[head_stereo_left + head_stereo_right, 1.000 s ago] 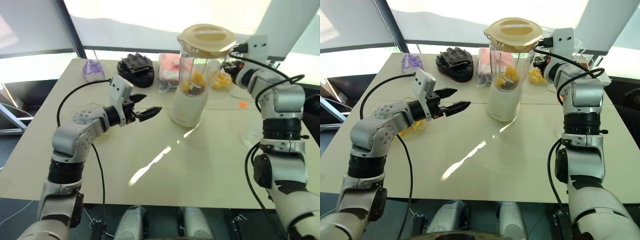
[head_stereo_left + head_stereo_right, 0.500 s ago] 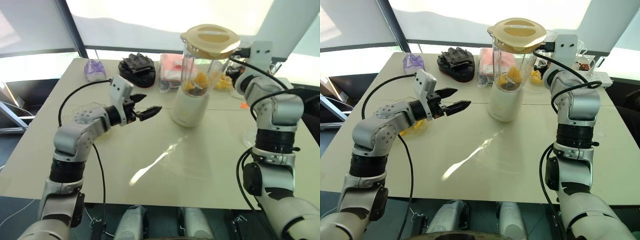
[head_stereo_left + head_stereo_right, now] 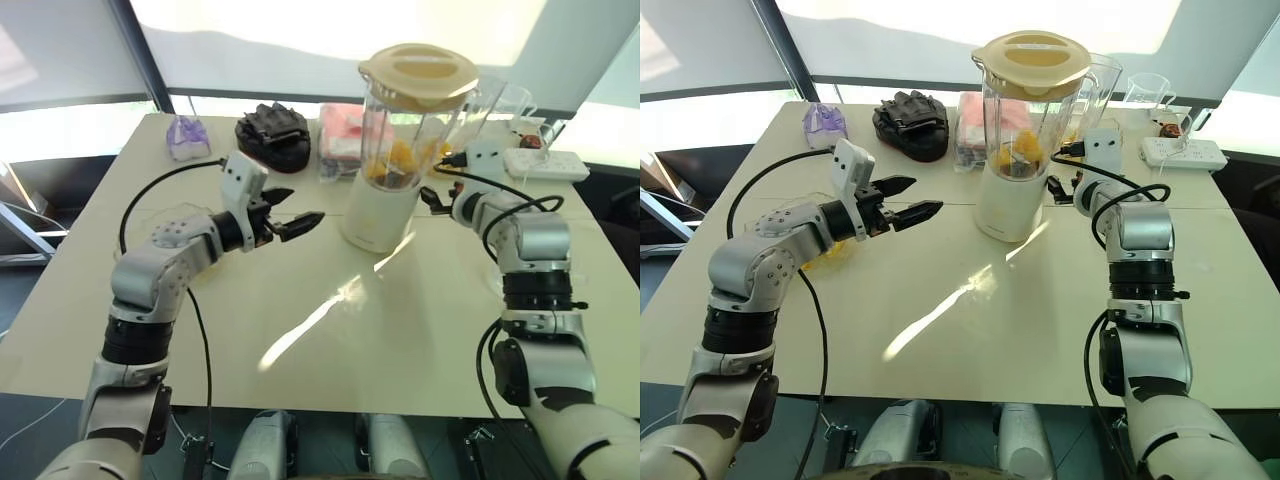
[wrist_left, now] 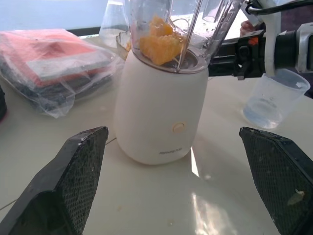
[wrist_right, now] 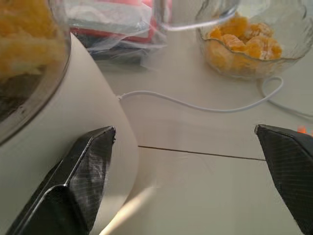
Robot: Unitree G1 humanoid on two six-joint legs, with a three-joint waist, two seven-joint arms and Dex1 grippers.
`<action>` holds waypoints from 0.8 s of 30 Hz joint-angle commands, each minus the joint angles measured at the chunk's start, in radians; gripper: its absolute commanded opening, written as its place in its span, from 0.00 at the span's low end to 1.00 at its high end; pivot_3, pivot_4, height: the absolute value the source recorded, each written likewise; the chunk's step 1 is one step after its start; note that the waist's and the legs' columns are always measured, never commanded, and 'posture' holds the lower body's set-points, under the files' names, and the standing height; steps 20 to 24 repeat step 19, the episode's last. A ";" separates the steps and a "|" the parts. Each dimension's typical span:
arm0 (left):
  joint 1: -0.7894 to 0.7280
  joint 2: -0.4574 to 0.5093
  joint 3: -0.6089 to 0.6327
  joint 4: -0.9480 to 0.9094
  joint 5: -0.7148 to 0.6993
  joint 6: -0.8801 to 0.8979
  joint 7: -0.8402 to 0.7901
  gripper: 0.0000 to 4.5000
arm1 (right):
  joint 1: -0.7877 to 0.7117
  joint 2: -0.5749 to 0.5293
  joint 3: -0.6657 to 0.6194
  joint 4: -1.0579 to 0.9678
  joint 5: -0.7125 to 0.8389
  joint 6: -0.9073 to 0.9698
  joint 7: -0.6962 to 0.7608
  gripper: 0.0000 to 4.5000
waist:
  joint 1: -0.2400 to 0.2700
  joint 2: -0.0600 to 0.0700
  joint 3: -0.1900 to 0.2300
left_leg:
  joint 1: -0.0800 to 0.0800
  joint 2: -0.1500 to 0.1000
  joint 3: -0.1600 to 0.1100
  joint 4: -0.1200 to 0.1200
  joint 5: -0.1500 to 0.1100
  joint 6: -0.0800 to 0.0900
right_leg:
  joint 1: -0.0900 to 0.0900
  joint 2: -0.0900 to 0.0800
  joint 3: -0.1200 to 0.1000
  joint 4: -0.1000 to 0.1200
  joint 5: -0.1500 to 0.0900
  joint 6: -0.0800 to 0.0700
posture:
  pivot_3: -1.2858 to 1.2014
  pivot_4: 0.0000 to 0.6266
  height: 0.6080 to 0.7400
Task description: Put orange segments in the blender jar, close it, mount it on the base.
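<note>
1. Compared with a second ago, the right gripper (image 3: 1064, 190) has dropped from the blender jar's (image 3: 1025, 120) rim to beside the base (image 3: 1008, 205); its jaws, then closed near the handle, are now standing wide with nothing between them.
2. The left gripper (image 3: 297, 222) is hovering where it was, on the other side of the base and well apart from it, jaws spread wide and empty.
3. The jar is sitting mounted on the base, and the cream lid (image 3: 418, 75) is covering its rim.
4. Orange segments (image 4: 160, 43) are lying piled in the narrow bottom of the jar, just above the base.
5. The base is standing on a pale beige table (image 3: 970, 330) that is catching a bright streak of glare; behind it, light blinds and a dark slanted frame post are closing off the room.
6. Counted: 1 jar, 1 base, 1 lid, 2 grippers.
7. Behind the base, 1 glass bowl (image 5: 247, 46) is holding more segments, too many to count.
8. Also behind the base: 1 red packet in clear wrap (image 4: 54, 61), 1 black glove (image 3: 272, 135), 1 purple item (image 3: 186, 138).
9. Beyond the right gripper, 1 clear beaker (image 4: 274, 98) and 1 white power strip (image 3: 1183, 152) are resting.
</note>
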 commanded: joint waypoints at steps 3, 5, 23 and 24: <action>-0.007 0.010 0.015 -0.045 -0.011 0.000 0.004 1.00 | 0.086 -0.051 0.000 -0.253 -0.022 0.036 0.001 0.99 | 0.002 0.000 0.000 | -0.001 0.001 -0.001 -0.001 0.000 0.000 | 0.000 0.001 -0.001 -0.002 0.000 0.000 | 0.52 0.24 1.00; -0.005 0.013 0.017 -0.047 -0.014 0.001 0.001 1.00 | 0.141 -0.062 -0.018 -0.372 -0.012 0.091 0.003 0.99 | 0.003 0.000 0.000 | -0.002 0.000 -0.001 -0.001 0.000 0.000 | 0.000 0.001 -0.001 -0.003 0.000 0.000 | 0.52 0.24 1.00; 0.086 0.080 0.049 -0.066 -0.003 -0.054 -0.020 1.00 | 0.487 -0.146 -0.741 -1.154 0.591 0.590 0.506 0.99 | 0.006 -0.001 0.000 | -0.002 0.001 -0.004 0.000 0.000 0.001 | 0.001 0.001 -0.003 -0.002 0.000 0.000 | 0.52 0.24 1.00; 0.086 0.080 0.049 -0.066 -0.003 -0.054 -0.020 1.00 | 0.487 -0.146 -0.741 -1.154 0.591 0.590 0.506 0.99 | 0.006 -0.001 0.000 | -0.002 0.001 -0.004 0.000 0.000 0.001 | 0.001 0.001 -0.003 -0.002 0.000 0.000 | 0.52 0.24 1.00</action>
